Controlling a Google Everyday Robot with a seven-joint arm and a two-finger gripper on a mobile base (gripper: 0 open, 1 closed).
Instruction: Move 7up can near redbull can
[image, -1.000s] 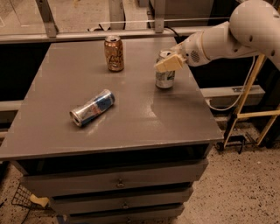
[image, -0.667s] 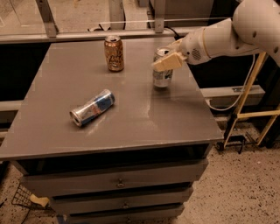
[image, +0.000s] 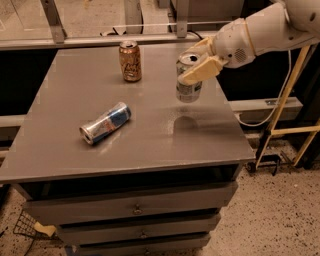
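Observation:
The 7up can (image: 188, 87), silver-grey with green markings, hangs upright above the table's right side, with its shadow on the tabletop below it. My gripper (image: 196, 62) comes in from the right and is shut on the can's upper part. The redbull can (image: 105, 123), slim with blue and silver panels, lies on its side at the table's left middle, well to the left of the held can.
A copper-orange can (image: 130, 61) stands upright near the back of the grey table (image: 60, 150). Drawers sit under the tabletop. A yellowish wooden frame (image: 285, 100) stands to the right of the table. A rail runs behind the table's far edge.
My gripper has lifted the 7up can off the tabletop and moved it slightly left and forward; it stood on the table a second ago.

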